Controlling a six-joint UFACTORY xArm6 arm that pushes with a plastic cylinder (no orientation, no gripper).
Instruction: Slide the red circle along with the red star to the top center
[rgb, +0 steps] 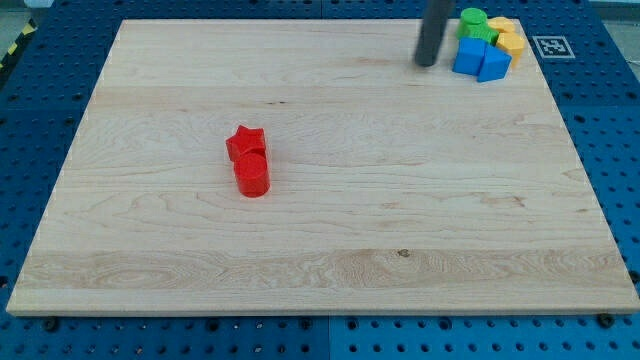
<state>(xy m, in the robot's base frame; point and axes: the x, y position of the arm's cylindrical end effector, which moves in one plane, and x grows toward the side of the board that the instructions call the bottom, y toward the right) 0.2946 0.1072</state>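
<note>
A red star (244, 142) and a red circle (252, 174) lie touching each other on the wooden board, left of the middle, with the star just above the circle in the view. My tip (427, 64) is far off at the view's top right, well away from both red blocks. It stands just left of a cluster of other blocks.
At the view's top right corner sits a tight cluster: a green block (473, 22), a blue cube (468, 57), a blue triangular block (494, 65) and yellow blocks (508, 37). The wooden board (330, 240) lies on a blue pegboard with a marker tag (548, 46).
</note>
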